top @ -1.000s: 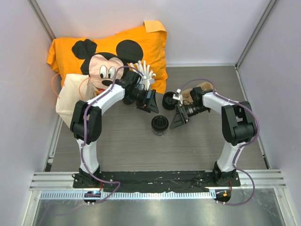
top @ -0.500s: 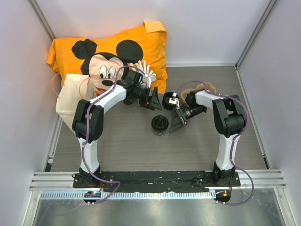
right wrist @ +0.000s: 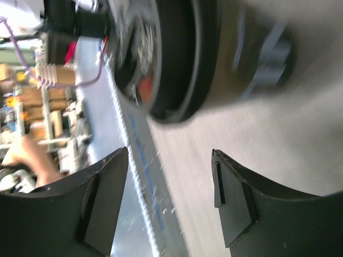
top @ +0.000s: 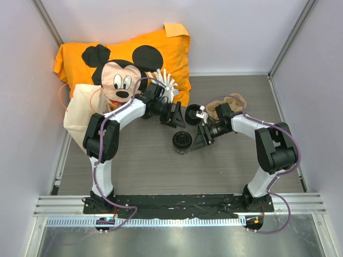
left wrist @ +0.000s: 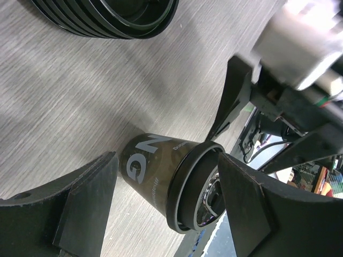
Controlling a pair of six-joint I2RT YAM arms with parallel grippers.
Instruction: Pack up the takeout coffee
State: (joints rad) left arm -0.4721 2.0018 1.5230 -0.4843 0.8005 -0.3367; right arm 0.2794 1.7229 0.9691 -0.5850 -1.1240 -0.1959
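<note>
The takeout coffee [left wrist: 153, 171] has a dark, see-through plastic body that shines a little, with white letters printed on it. Its lid [left wrist: 185, 187] is smooth black plastic with a glossy rim. The black ring piece [left wrist: 107, 16] is shiny plastic with ridges all round. The table [left wrist: 59, 96] looks like grey wood with fine lines and a dull finish. The fingers [left wrist: 80, 209] of the left gripper [left wrist: 167, 159] are matt black plastic. The orange cloth [top: 166, 51] looks soft. The strip at the near edge [top: 171, 238] is bright, shiny metal
</note>
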